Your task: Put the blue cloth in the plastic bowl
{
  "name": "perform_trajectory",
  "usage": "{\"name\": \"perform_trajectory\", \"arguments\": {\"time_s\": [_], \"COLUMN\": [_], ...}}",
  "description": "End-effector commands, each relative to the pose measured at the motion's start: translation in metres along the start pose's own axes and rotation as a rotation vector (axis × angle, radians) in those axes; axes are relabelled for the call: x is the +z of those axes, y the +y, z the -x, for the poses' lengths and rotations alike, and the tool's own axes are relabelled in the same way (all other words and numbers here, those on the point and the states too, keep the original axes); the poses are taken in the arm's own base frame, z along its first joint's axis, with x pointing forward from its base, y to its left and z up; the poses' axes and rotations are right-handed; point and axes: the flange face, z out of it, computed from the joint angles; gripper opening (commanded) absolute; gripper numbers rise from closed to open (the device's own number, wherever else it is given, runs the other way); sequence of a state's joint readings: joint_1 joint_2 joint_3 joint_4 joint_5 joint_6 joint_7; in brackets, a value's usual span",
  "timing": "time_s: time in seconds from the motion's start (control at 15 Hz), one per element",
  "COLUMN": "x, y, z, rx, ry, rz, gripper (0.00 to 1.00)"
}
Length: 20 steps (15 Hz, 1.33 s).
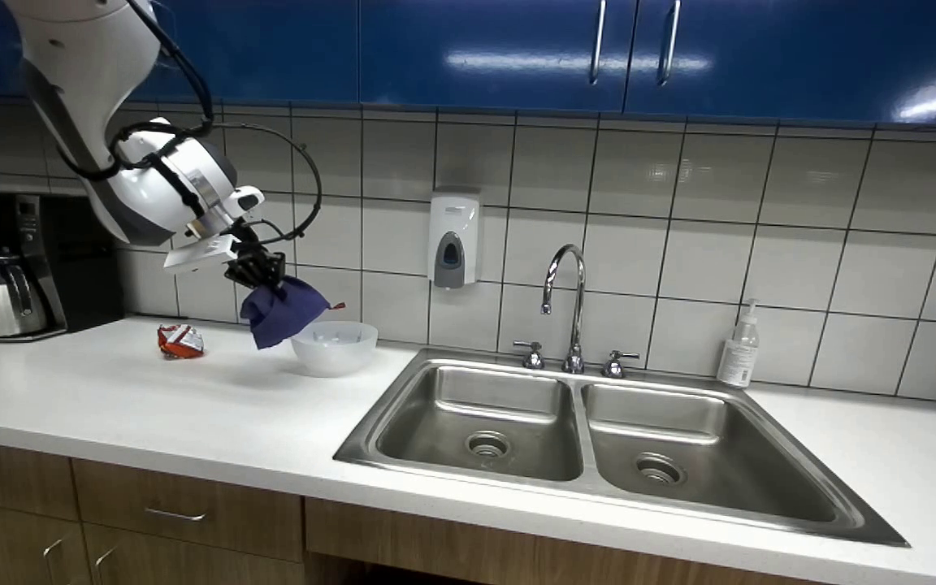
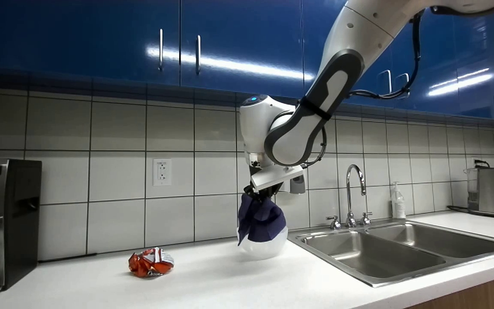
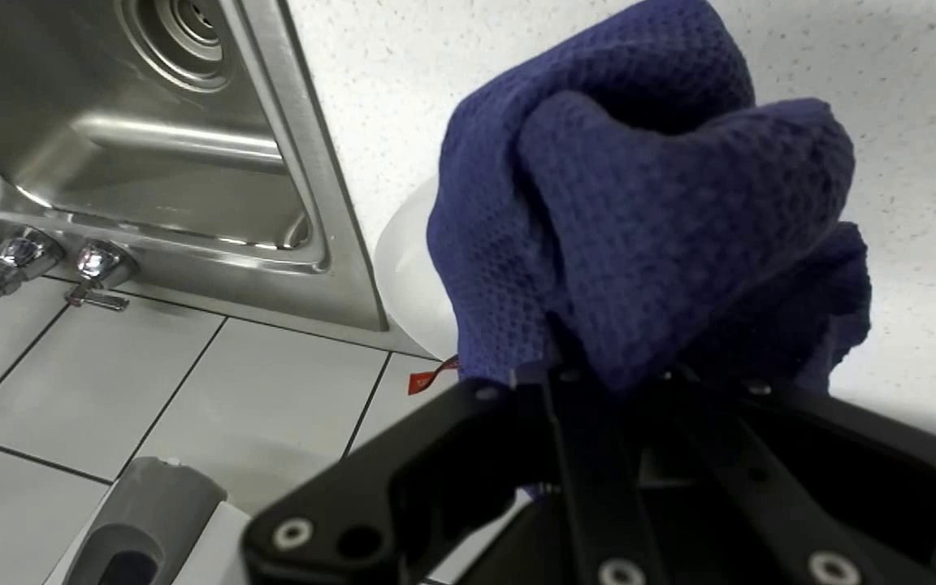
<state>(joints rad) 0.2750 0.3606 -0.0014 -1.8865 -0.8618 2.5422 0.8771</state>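
Note:
The blue cloth shows in both exterior views (image 1: 283, 313) (image 2: 264, 219) and fills the middle of the wrist view (image 3: 663, 219), with a small red tag at its edge. My gripper (image 1: 261, 272) is shut on the cloth, which hangs in folds above the counter; it also shows in an exterior view (image 2: 259, 195) and the wrist view (image 3: 598, 378). The translucent white plastic bowl (image 1: 334, 357) stands on the counter beside and below the cloth. The cloth hides part of the bowl in an exterior view (image 2: 268, 249) and the wrist view (image 3: 411, 268). I cannot tell whether they touch.
A crumpled red and silver wrapper (image 1: 180, 341) lies on the white counter (image 1: 151, 406). A black coffee maker (image 1: 45, 260) stands beyond it. A double steel sink (image 1: 484, 422) with a faucet (image 1: 574, 309) is on the bowl's other side. A soap dispenser (image 1: 453, 240) hangs on the tiled wall.

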Motion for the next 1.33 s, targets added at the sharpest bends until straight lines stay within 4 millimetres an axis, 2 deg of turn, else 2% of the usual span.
{"name": "perform_trajectory", "arguments": {"time_s": [0.0, 0.33, 0.8, 1.27], "x": [0.015, 0.041, 0.070, 0.113], "y": [0.003, 0.002, 0.010, 0.013], "z": [-0.022, -0.035, -0.051, -0.050], "rx": [-0.006, 0.014, 0.050, 0.065], "ry": [0.039, 0.041, 0.038, 0.022], "rz": [0.012, 0.035, 0.068, 0.126], "gripper": [0.02, 0.02, 0.02, 0.02]}}
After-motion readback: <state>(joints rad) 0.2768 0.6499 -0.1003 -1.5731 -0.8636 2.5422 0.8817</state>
